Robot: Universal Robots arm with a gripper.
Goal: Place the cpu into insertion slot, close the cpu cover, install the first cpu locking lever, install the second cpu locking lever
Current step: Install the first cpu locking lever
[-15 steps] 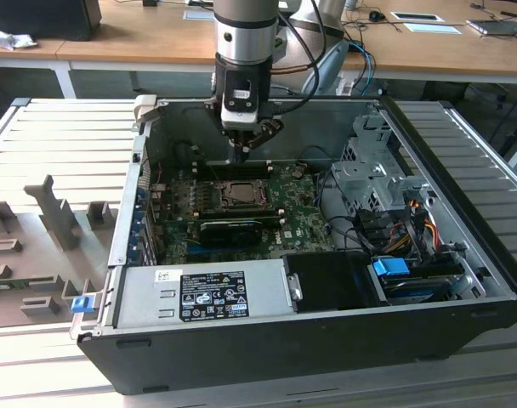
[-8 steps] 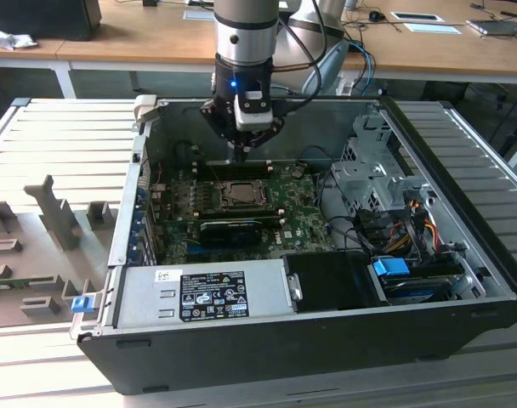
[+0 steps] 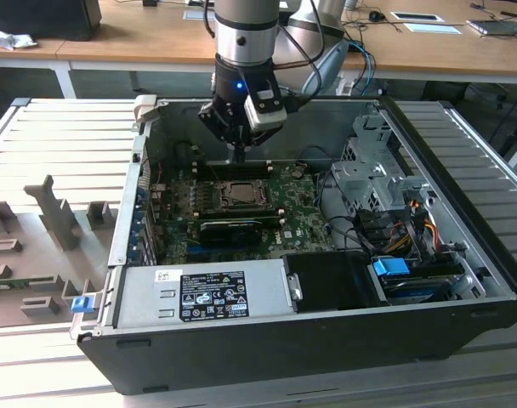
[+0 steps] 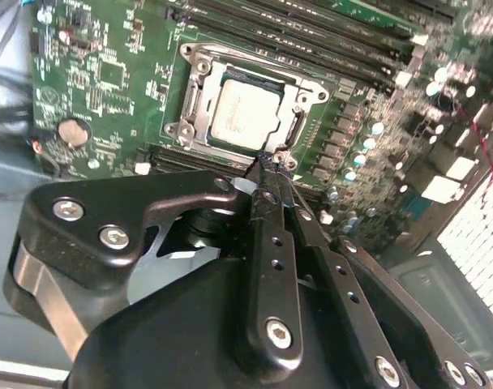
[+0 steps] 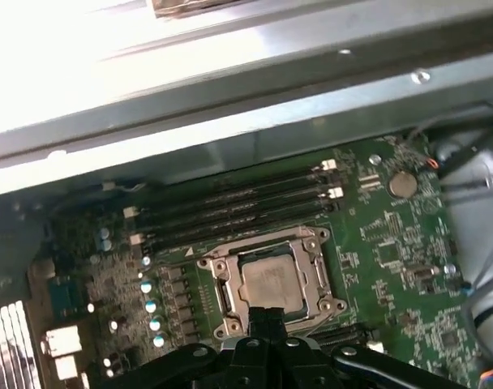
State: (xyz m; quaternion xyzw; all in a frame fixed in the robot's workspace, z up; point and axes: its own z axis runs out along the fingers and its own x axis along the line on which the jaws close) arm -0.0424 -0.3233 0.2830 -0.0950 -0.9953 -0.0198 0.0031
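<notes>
The cpu (image 4: pixel 242 113) lies flat in the insertion slot (image 4: pixel 178 128) on the green motherboard, silver top up. The cpu cover (image 4: pixel 199 81) lies down around it, with the chip showing through its window. In the first wrist view the cpu (image 5: pixel 271 284) sits framed by the same cover (image 5: pixel 222 284). My gripper (image 4: pixel 267 162) is shut with nothing between its fingers, and its tips hover just off one edge of the socket. In the exterior view the gripper (image 3: pixel 239 155) hangs above the far side of the cpu (image 3: pixel 239 194). I cannot tell how the locking levers stand.
Long black memory slots (image 5: pixel 238 203) run beside the socket on the far side. A black card (image 3: pixel 231 228) lies in front of it. The case wall (image 5: pixel 230 121) is close behind the gripper. A drive cage (image 3: pixel 369 170) and cables stand at the exterior view's right.
</notes>
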